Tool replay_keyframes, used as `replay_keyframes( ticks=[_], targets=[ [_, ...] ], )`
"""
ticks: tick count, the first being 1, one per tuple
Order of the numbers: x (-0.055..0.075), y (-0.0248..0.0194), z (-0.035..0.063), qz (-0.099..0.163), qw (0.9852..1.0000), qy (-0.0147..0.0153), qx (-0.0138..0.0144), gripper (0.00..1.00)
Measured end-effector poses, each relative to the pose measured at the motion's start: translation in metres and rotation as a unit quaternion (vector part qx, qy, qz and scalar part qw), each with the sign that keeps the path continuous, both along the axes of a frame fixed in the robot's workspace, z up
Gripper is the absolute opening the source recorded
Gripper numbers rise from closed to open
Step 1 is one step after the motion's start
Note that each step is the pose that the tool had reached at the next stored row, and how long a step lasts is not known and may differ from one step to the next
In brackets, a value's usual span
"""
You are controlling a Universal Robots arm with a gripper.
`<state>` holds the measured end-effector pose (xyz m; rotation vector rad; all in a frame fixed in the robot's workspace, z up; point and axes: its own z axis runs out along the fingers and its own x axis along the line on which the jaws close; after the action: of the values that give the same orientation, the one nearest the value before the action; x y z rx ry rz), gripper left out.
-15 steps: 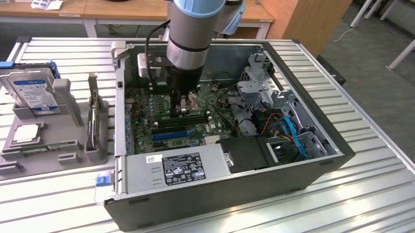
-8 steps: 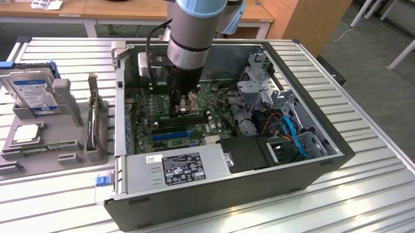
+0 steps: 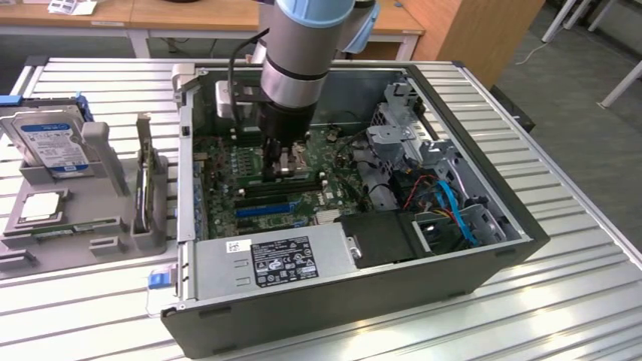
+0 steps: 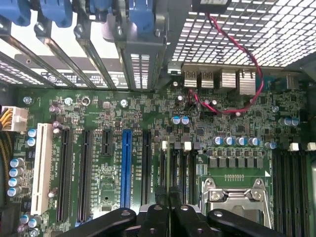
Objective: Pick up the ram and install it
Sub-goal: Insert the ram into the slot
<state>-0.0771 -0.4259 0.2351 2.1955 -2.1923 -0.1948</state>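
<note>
While the robot's gripper [image 3: 284, 167] hangs low inside the open computer box [image 3: 331, 308], right over the green board [image 4: 232, 128] and its long black slots [image 4: 180, 168], its fingers [image 4: 159, 197] are squeezed almost shut. The ram [image 3: 75, 226], a thin green stick, is held between the gripper's fingers.

Green motherboard [image 4: 108, 173] speckled with blue-capped capacitors [image 4: 228, 140]. On it, one blue slot [image 4: 127, 168] among black slots [image 4: 85, 173], one white slot [image 4: 42, 168] near its edge. Red wire [image 4: 247, 54] looped beside it. Black tool [image 4: 168, 192] over it. Ribbed silver counter [image 3: 561, 301] under its dark grey case [image 3: 331, 316].
</note>
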Motion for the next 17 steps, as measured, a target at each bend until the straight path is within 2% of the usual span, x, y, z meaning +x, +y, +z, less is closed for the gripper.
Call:
replay_keyframes(
  ticks=[11, 17],
  targets=[
    [0.014, 0.0, 0.0, 0.0, 1.0, 0.0, 0.0, 0.12],
    [0.015, 0.0001, -0.0004, 0.0, 1.0, -0.0001, 0.0001, 0.12]
  ],
)
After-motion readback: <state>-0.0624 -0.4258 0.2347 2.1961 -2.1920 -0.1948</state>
